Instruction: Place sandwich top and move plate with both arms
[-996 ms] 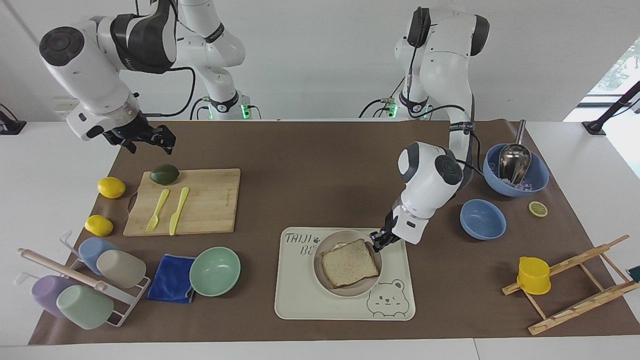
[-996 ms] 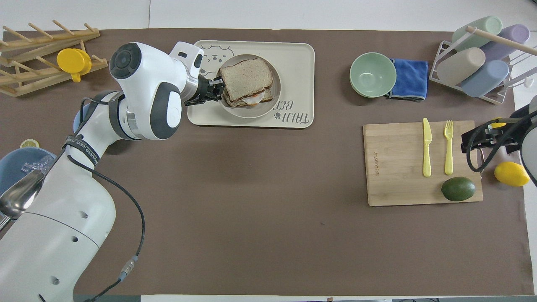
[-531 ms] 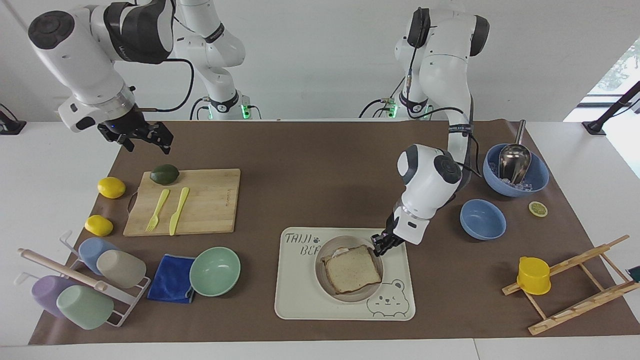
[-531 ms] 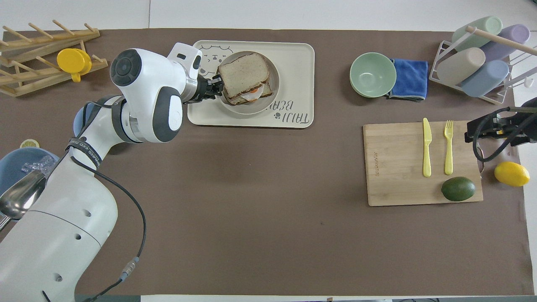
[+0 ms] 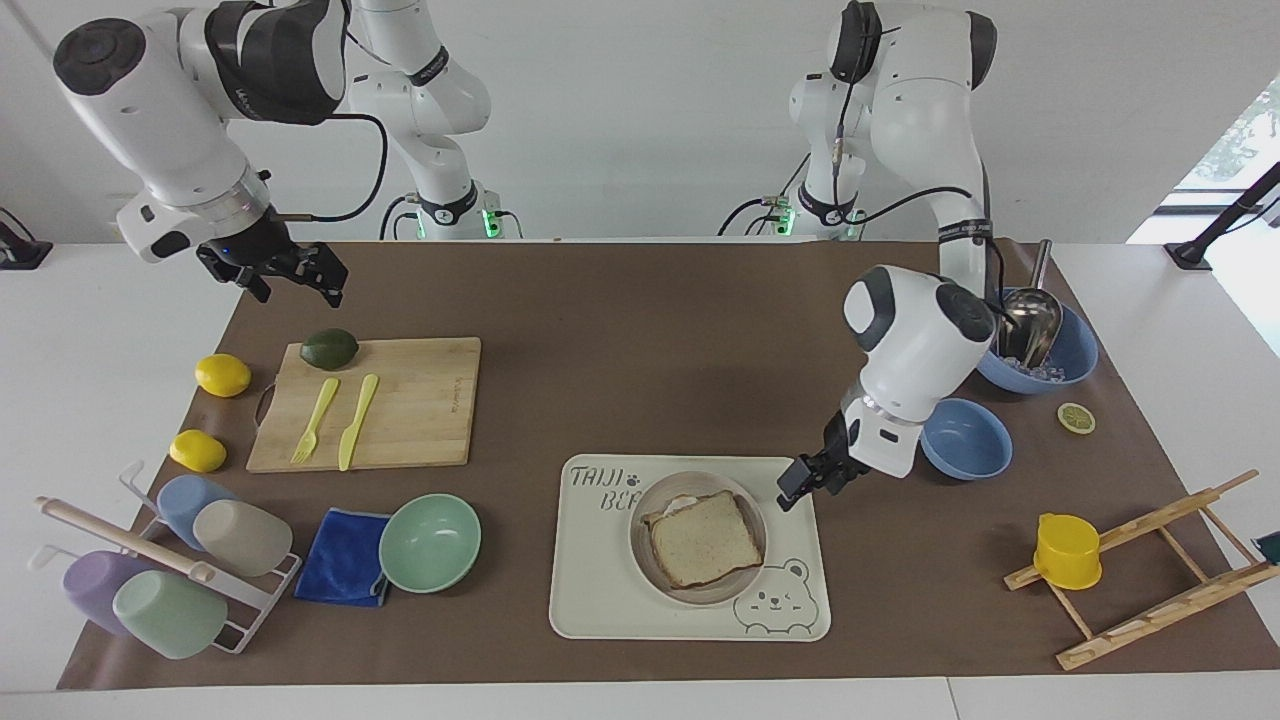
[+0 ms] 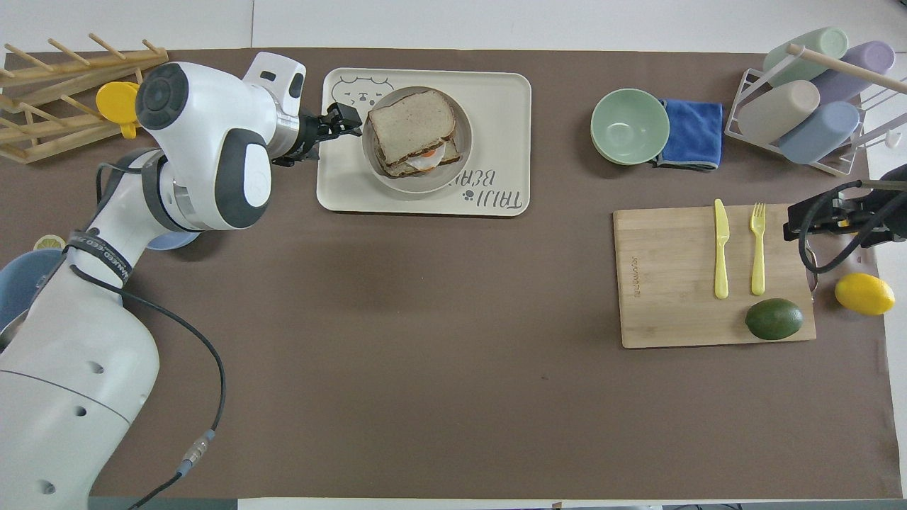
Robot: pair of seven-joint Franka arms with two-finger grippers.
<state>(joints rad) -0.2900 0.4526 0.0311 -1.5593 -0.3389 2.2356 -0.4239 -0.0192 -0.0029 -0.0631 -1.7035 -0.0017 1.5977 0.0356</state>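
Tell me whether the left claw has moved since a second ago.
Yes. The left claw has drawn back off the sandwich top, away from the plate toward the bear tray's edge at the left arm's end.

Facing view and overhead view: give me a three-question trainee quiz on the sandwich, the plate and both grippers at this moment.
1. True or false: the sandwich top lies on the sandwich in the plate.
2. What is the left gripper over?
A. bear tray
B. green bowl
3. Which fruit on the cutting board is nearest the right gripper?

Key: 1 true; 2 A; 3 the avocado.
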